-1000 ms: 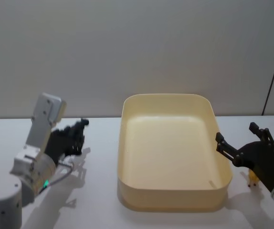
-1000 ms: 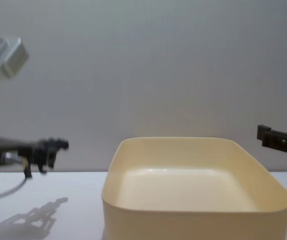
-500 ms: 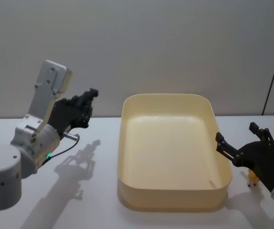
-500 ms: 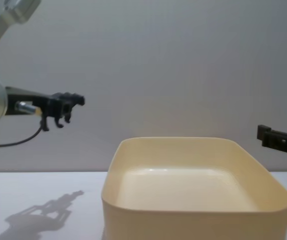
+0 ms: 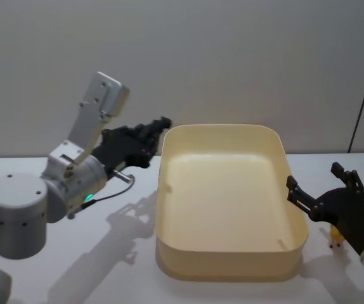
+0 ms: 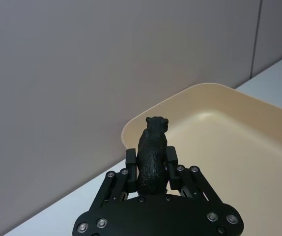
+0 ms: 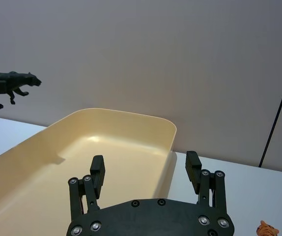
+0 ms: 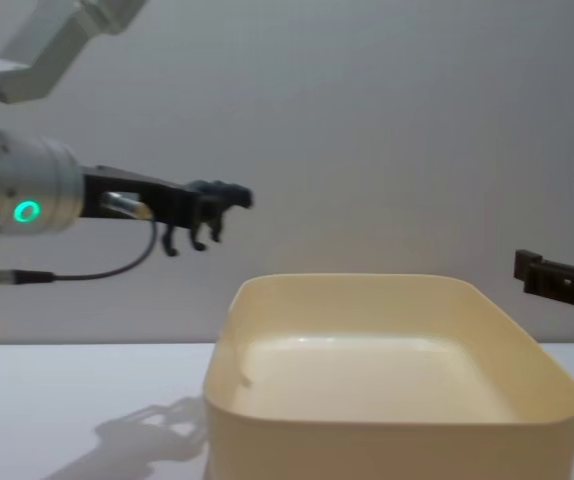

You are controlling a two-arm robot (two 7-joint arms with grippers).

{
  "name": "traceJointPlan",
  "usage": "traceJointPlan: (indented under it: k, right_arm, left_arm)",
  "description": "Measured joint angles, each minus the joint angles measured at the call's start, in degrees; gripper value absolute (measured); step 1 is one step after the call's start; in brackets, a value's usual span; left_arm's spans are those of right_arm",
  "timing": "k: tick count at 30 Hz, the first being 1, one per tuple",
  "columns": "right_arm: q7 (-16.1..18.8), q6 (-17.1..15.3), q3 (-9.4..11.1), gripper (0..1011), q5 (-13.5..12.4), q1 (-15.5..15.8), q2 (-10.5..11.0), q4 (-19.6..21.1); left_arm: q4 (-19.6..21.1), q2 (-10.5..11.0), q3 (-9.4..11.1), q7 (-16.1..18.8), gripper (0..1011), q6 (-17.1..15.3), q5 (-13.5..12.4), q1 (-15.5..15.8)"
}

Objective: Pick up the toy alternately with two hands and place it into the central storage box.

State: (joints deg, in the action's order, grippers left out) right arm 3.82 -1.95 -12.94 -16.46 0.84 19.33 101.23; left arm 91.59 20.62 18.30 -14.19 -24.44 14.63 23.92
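Your left gripper (image 8: 195, 208) is clamped on a black toy panther (image 6: 152, 157), held in the air just beside the cream storage box's (image 5: 226, 265) far-left corner. The left wrist view shows its fingers (image 6: 130, 160) pinching the flanks. Your right gripper (image 7: 145, 169) hangs spread beside the box's right wall, partly hiding an orange toy tiger (image 5: 336, 237).

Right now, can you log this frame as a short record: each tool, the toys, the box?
central storage box: cream-yellow, no toy inside yet
left tool: shut on black panther toy, raised above the table by the box's far-left corner
right tool: open, holding nothing, beside the box's right wall
small orange toy: on the table, right of the box, by the right tool
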Motion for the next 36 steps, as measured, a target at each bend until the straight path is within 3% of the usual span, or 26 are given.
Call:
traceJointPlan:
  k: [9,15,19,25,36]
  right_arm:
    - [0.0,0.0,0.0,1001,0.0,0.0,0.0,0.0]
    - [0.0,0.0,0.0,1001,0.0,0.0,0.0,0.0]
    - [0.0,0.0,0.0,1001,0.0,0.0,0.0,0.0]
    - [0.0,0.0,0.0,1001,0.0,0.0,0.0,0.0]
    - [0.0,0.0,0.0,1001,0.0,0.0,0.0,0.0]
  left_arm:
    - [-5.8,-3.5,2.4,-6.0,322,2.9,-1.1,3.2]
    - [-9.4,-5.6,3.6,-7.4,328,5.5,-1.5,4.9]
    - [-11.6,-6.9,4.4,-8.1,414,7.1,-1.8,6.0]
    - [-13.5,-8.0,5.0,-8.7,636,8.5,-2.0,6.9]
    - [-15.3,-9.0,5.6,-9.3,951,9.7,-2.2,7.7]
